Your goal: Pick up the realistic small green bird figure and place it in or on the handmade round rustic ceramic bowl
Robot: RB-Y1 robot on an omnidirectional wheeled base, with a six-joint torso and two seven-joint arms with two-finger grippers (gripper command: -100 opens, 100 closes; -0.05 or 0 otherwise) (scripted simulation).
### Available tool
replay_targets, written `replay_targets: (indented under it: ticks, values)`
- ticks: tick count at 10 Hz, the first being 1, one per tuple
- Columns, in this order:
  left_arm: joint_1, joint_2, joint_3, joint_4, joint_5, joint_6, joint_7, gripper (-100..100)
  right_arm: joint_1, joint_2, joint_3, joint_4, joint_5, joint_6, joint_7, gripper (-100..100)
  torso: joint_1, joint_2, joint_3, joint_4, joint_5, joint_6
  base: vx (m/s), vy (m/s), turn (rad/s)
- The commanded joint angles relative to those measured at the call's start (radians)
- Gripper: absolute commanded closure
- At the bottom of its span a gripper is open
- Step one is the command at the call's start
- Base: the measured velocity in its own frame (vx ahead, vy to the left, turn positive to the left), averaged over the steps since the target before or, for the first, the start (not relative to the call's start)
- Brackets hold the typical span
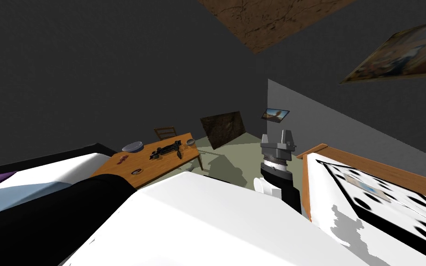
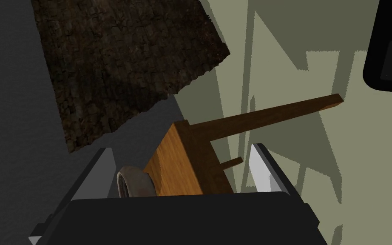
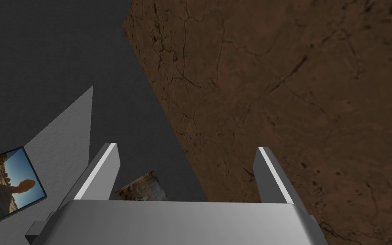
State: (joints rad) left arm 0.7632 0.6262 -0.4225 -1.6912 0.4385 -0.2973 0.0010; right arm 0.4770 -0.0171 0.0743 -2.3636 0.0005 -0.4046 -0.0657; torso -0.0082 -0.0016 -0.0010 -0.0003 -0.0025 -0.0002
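Left gripper [image 2: 181, 146] released, jaws spread, pointing at the table [image 2: 178, 170] corner where the bowl [image 2: 134, 183] sits just ahead between them, probably lining up. Green bird: can't pick out among tabletop items [image 1: 166, 150]. Right gripper [image 1: 277, 136] released, raised clear.

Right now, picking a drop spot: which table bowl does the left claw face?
The small brownish bowl at the table corner, not the wider grey dish farther along.

Head camera looks across the room, the surface [image 1: 161, 162] far off; left wrist camera sits close by its bowl [image 1: 190, 142]; right faces walls.
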Motion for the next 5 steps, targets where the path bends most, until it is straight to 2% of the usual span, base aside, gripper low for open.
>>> replay_targets:
  ticks: [1,2,3,4,5]
  values:
    - [-0.004,0.034,-0.026,0.045,0.022,0.041,-0.016,-100,0.000,0.000,0.000,0.000,0.000,0.000,0.000,0,0.000,0.000,0.000,0.000,0.000,0.000,0.057,-0.090,-0.095]
    - [-0.004,0.034,-0.026,0.045,0.022,0.041,-0.016,-100,0.000,0.000,0.000,0.000,0.000,0.000,0.000,0,0.002,0.000,0.000,0.000,0.001,0.000,0.044,-0.068,-0.053]
    - [-0.002,0.071,-0.048,0.080,0.042,0.063,-0.022,-100,0.000,0.000,0.000,0.000,0.000,0.000,0.000,0,0.003,0.001,0.000,0.000,0.001,0.000,0.044,-0.094,-0.139]
    - [-0.002,0.071,-0.048,0.080,0.042,0.063,-0.022,-100,0.000,0.000,0.000,0.000,0.000,0.000,0.000,0,0.002,0.001,0.001,0.000,0.001,0.000,0.040,-0.071,-0.038]
    - [-0.001,0.108,-0.069,0.114,0.062,0.087,-0.029,-100,0.000,0.000,0.000,0.000,0.000,0.000,0.000,0,0.004,0.001,0.001,0.000,0.001,0.000,0.054,-0.086,-0.097]
